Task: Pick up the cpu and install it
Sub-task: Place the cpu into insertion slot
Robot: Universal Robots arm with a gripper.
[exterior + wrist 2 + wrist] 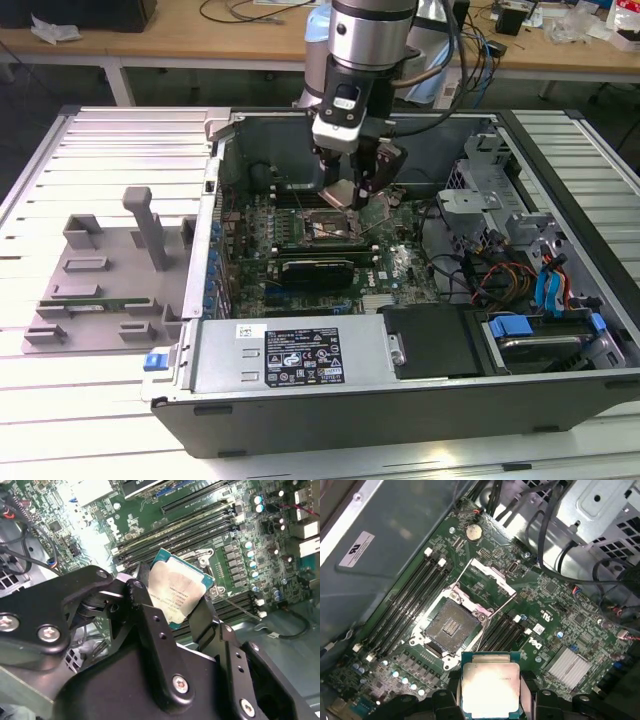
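cpu (491,687) clamped in gripper (176,601) above uncovered socket (451,625).

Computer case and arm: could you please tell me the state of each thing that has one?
cpu: gripped, held above the motherboard, not seated.
gripper: shut on the cpu.
socket: empty, metal frame swung open.
computer case: lying flat, side open.

The arm (372,35) points straight down, and its gripper (352,188) hangs low with two black fingers (149,624) squeezed tight on the sides of the cpu (490,685), holding it tilted.
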